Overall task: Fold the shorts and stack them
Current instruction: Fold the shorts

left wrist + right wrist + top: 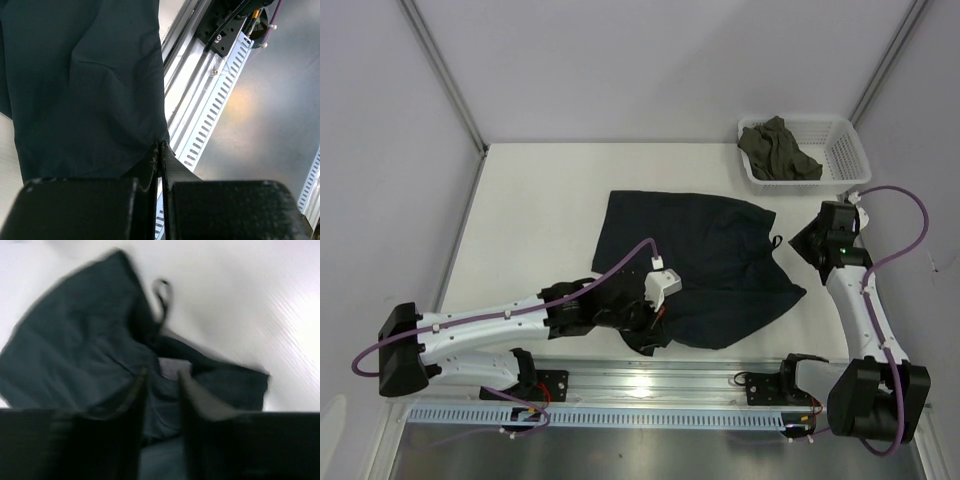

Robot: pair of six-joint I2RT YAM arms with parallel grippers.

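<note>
The dark teal-navy shorts (705,255) lie spread on the white table. My left gripper (650,332) is at their near left corner. In the left wrist view its jaws are shut on the fabric edge (161,146), and the shorts (85,85) hang away from them. My right gripper (810,240) is at the shorts' right edge. The right wrist view is blurred: its fingers (137,390) stand apart over the shorts (75,350), with a small white label (171,368) between the tips and a black drawstring loop (162,290) beyond.
A white basket (845,150) at the far right corner holds an olive-grey garment (778,150). A metal rail (650,385) runs along the near table edge and also shows in the left wrist view (200,105). Grey walls enclose the table.
</note>
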